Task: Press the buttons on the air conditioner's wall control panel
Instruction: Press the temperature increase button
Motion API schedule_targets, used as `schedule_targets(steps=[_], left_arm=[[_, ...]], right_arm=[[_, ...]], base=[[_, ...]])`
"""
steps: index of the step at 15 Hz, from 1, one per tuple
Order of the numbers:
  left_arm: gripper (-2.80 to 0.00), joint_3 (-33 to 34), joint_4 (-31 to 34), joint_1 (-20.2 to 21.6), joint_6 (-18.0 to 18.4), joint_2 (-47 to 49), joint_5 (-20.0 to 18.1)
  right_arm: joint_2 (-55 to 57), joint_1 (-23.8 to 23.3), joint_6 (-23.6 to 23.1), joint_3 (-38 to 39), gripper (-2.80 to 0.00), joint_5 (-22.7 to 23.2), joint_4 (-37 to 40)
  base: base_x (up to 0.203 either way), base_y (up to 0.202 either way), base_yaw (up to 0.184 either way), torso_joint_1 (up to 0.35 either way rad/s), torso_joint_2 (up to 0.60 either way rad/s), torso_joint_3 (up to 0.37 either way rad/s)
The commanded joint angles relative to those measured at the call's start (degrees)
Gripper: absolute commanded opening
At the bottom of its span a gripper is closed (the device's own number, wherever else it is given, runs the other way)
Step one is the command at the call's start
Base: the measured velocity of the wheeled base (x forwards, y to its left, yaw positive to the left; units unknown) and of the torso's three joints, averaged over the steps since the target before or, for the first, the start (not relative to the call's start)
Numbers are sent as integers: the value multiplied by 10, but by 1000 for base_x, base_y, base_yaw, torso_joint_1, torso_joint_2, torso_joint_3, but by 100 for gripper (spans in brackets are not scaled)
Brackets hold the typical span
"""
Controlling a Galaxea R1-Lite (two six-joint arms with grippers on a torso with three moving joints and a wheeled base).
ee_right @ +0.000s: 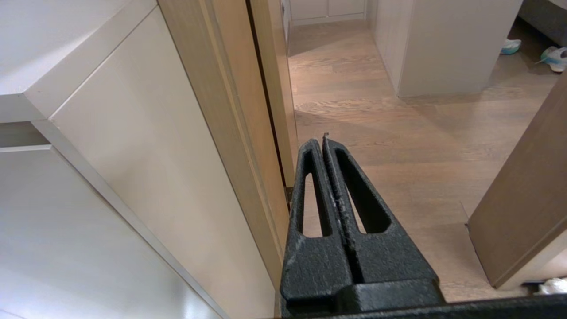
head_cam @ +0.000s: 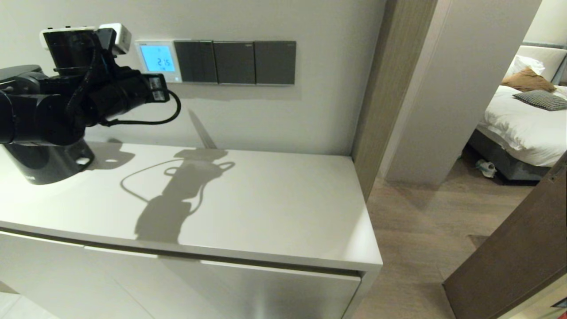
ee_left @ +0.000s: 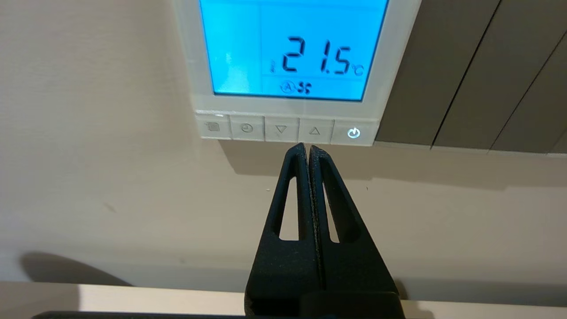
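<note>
The white air conditioner control panel (head_cam: 158, 60) hangs on the wall, its blue display (ee_left: 292, 48) lit and reading 21.5 °C. Under the display runs a row of buttons: menu (ee_left: 213, 127), clock (ee_left: 246, 128), down arrow (ee_left: 281, 129), up arrow (ee_left: 314, 130) and a lit power button (ee_left: 353, 133). My left gripper (ee_left: 305, 146) is shut and empty. Its tips sit just below the button row, under the seam between the down and up arrows; I cannot tell whether they touch. In the head view the left gripper (head_cam: 158, 88) is raised in front of the panel. My right gripper (ee_right: 323, 139) is shut and empty, parked low beside the cabinet.
Three dark grey switch plates (head_cam: 234, 62) adjoin the panel on the right. A white cabinet top (head_cam: 266, 199) lies below the panel. A wooden door frame (head_cam: 376, 88) and an open door (head_cam: 522, 248) stand to the right, with a bed (head_cam: 522, 119) beyond.
</note>
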Motion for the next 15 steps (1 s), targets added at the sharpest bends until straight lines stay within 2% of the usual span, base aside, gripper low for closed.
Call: schedule_targets(steps=[1, 15], left_arm=[[-280, 0, -2, 0, 0, 3, -1], [-280, -25, -2, 0, 0, 28, -1]], right_arm=[[1, 0, 0, 1, -280, 0, 0], [1, 0, 0, 1, -280, 0, 0]], base=[[0, 0, 0, 0, 0, 0], [0, 0, 0, 0, 0, 0]])
